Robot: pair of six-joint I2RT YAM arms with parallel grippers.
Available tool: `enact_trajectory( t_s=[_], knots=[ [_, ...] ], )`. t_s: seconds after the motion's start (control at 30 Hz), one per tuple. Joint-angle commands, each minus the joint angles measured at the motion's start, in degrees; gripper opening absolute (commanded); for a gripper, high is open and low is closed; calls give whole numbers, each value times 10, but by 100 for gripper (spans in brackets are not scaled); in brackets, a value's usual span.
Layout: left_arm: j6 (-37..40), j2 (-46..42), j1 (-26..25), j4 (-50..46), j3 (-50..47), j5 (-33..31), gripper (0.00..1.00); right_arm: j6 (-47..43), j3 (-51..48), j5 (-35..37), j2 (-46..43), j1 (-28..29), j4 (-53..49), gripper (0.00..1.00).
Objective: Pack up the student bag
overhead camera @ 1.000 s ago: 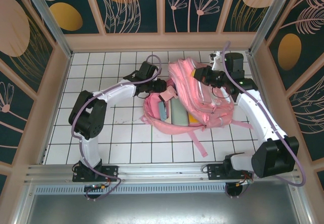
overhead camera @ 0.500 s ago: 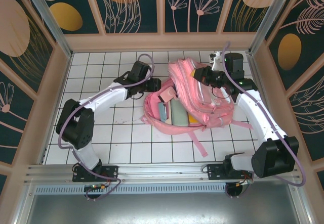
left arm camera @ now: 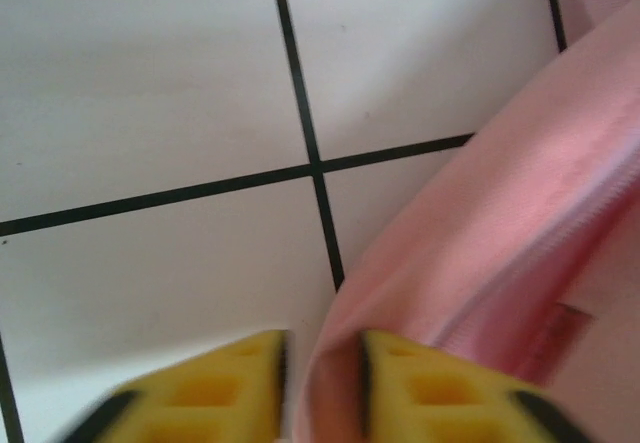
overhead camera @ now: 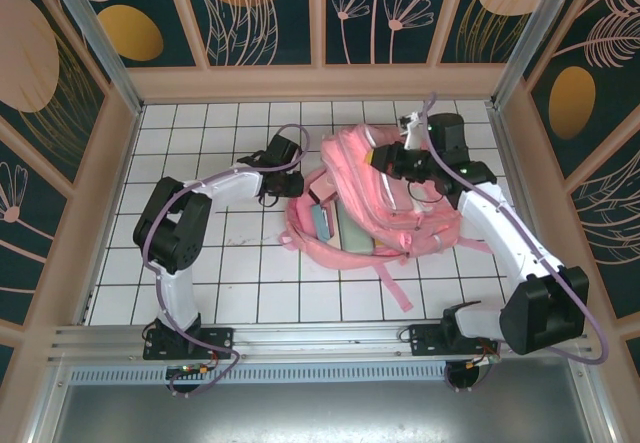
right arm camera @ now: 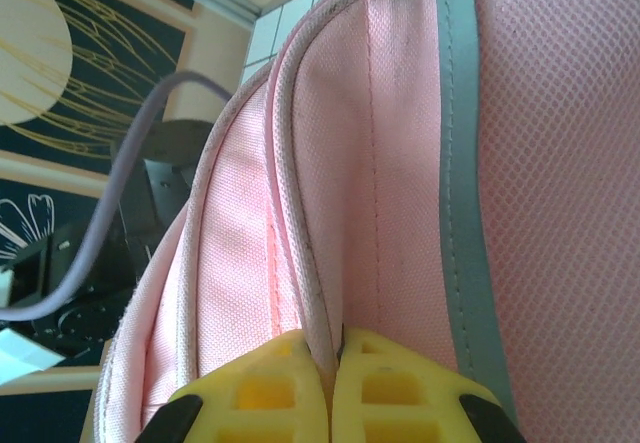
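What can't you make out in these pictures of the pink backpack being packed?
Top view: the teal item and pale green item inside the student bag lie half under its fabric, too small to identify.
Left wrist view: the left end effector is blurred and cut by the bottom edge; whether it grips the bag's rim is unclear.
Right wrist view: the right end effector pinches a seam; close-up fabric hides the bag's opening.

- No readable text, labels, brands or numbers.
- bag (overhead camera: 400,213): plain fabric, nothing legible.
- tiles (overhead camera: 200,283), panels (overhead camera: 260,13): grid and plant patterns, no lettering.
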Motion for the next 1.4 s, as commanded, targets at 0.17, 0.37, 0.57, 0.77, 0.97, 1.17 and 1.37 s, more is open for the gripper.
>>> enact_trajectory(
  t_s=[0.17, 0.37, 0.57, 0.77, 0.97, 1.17, 1.37],
  knots=[
    [-9, -49, 3, -3, -12, -46, 0, -10, -21, 46, 24, 106, 32, 0],
    [-24, -151, 4, 16, -60, -48, 0, -12, -40, 81, 44, 134, 23, 4],
    [-35, -233, 4, 41, -113, -14, 0, -21, -29, 119, 35, 134, -12, 52],
    [-52, -268, 4, 50, -151, -25, 0, -4, -57, 232, -67, 144, -63, 62],
    [-63, -278, 4, 56, -163, -100, 0, 73, -189, 235, -154, 157, -85, 54],
    [-73, -287, 3, 44, -169, -156, 0, 151, -326, 239, -185, 173, -30, 45],
    [-70, -335, 4, 36, -213, -160, 0, 111, -308, 305, -96, 163, 26, 39]
  ],
)
